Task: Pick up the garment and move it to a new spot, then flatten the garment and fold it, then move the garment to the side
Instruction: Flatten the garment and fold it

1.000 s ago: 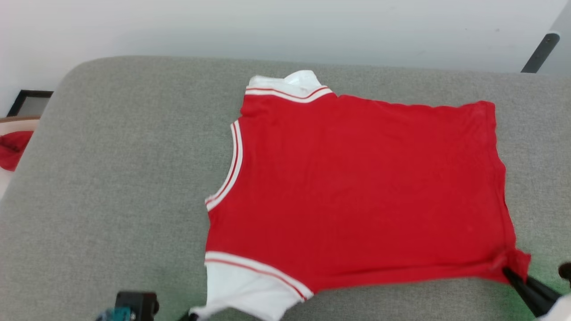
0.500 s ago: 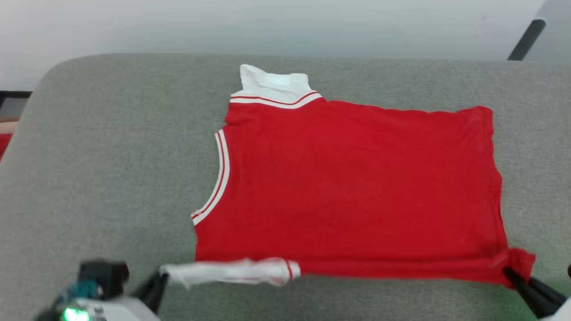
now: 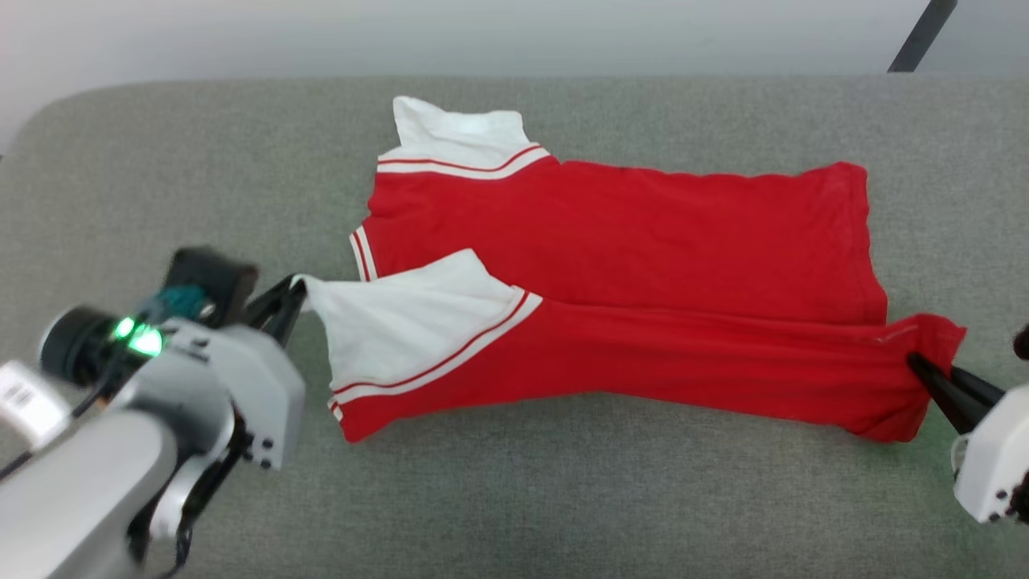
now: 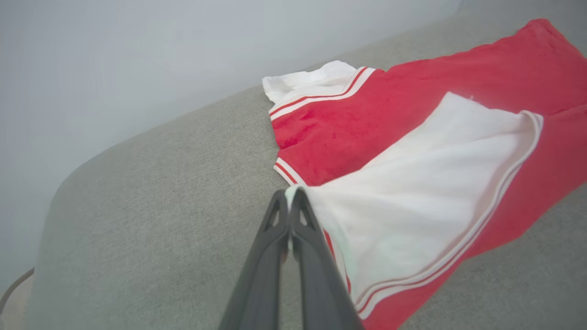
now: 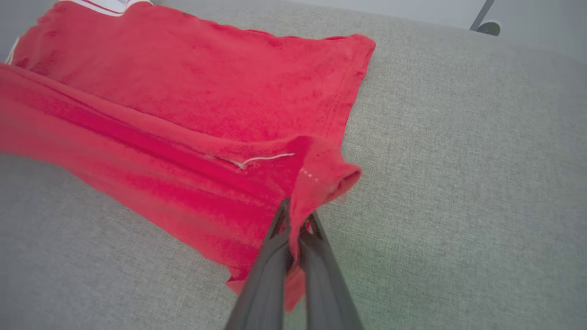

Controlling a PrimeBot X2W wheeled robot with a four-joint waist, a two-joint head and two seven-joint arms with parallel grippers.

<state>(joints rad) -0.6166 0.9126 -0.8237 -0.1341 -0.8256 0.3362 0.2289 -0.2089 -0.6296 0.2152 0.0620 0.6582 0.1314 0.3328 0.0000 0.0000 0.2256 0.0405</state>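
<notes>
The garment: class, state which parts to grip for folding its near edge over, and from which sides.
Grip the near edge's two ends: the white sleeve tip from the robot's left, the red hem corner from its right. The garment lies sideways, so these thin corners point outward; the left tool and right tool are shut there.

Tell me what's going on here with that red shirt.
The robot is folding a red jersey T-shirt with white short sleeves on a grey fabric-covered surface. Its left hand is shut on the tip of the near white sleeve, and its right hand is shut on the near hem corner. Both hold that long edge raised, partly over the far half, which lies flat. The fold is not yet laid down.
</notes>
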